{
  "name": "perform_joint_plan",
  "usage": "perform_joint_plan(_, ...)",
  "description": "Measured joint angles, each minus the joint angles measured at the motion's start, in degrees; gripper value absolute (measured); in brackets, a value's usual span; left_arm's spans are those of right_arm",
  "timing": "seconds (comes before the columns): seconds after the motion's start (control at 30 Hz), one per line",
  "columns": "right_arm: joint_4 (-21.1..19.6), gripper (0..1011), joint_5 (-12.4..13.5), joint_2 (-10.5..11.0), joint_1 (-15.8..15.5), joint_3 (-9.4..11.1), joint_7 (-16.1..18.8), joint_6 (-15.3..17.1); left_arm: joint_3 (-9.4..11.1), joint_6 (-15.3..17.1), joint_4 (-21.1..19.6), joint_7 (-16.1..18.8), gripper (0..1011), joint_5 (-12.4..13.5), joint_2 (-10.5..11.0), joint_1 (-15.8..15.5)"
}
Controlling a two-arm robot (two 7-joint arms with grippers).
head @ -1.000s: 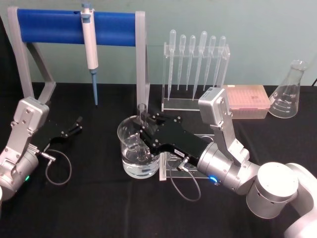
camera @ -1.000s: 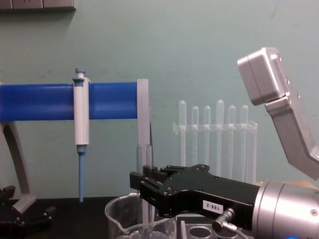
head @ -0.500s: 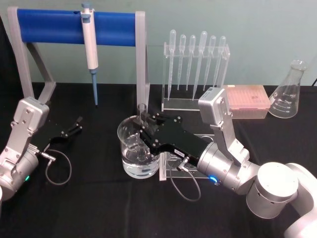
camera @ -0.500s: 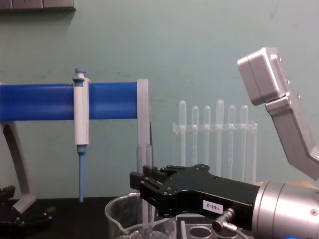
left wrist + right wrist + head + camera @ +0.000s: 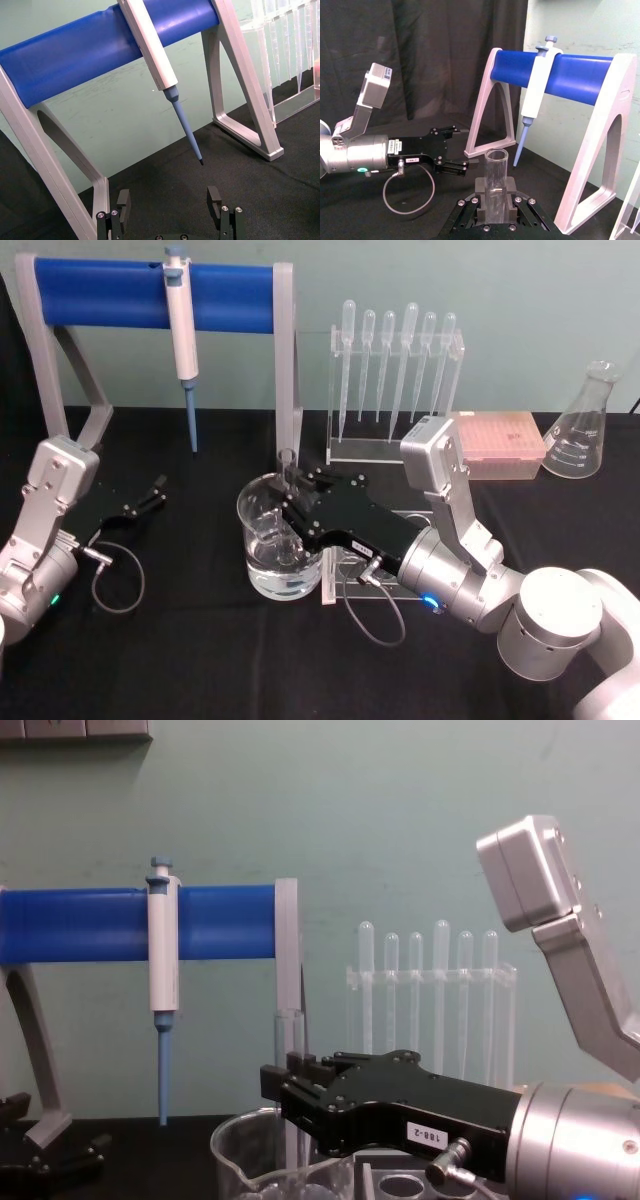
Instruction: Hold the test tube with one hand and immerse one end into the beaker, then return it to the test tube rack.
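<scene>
Test tube (image 5: 287, 462) held upright, its lower end down inside the beaker (image 5: 250, 532), its open rim standing above the beaker's rim. How deep the rounded end sits in the water cannot be made out through the glass.

Right gripper (image 5: 291, 488): fingers closed on the tube's upper part, one on each side; the right wrist view shows the tube (image 5: 496, 172) clamped between the two fingers (image 5: 479, 196). The black gripper body lies level over the beaker's 3 o'clock rim, and the silver wrist and arm run back toward 4 o'clock. In the chest view the tube (image 5: 288, 1038) rises straight from the gripper (image 5: 276, 1086) above the beaker (image 5: 232, 1142).

Test tube rack (image 5: 329, 580): clear, on the black surface (image 5: 200, 660), just beside the beaker at 3 o'clock, partly under the right gripper.

Left gripper (image 5: 153, 491): resting at 9 o'clock, well apart from the beaker, fingers spread wide and holding nothing; see also the left wrist view (image 5: 168, 200).

Background: blue-barred stand (image 5: 100, 295) with a hanging pipette (image 5: 181, 335) at 11 o'clock; plastic pipettes (image 5: 395, 360) at 1 o'clock; conical flask (image 5: 585, 435) at 2 o'clock.

Comparison with the frames a second earlier: tube, beaker and both grippers lie in the same places; no change is visible.
</scene>
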Motion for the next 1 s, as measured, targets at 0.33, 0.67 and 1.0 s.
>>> perform_joint_plan(0.33, 0.0, 224, 0.0, 0.0, 0.0, 0.0, 0.0, 0.0, 0.0, 0.0, 0.0, 0.0, 1000, 0.0, 0.0, 0.0)
perform_joint_plan(0.67, 0.0, 224, 0.0, 0.0, 0.0, 0.0, 0.0, 0.0, 0.0, 0.0, 0.0, 0.0, 1000, 0.0, 0.0, 0.0)
perform_joint_plan(1.0, 0.0, 224, 0.0, 0.0, 0.0, 0.0, 0.0, 0.0, 0.0, 0.0, 0.0, 0.0, 1000, 0.0, 0.0, 0.0)
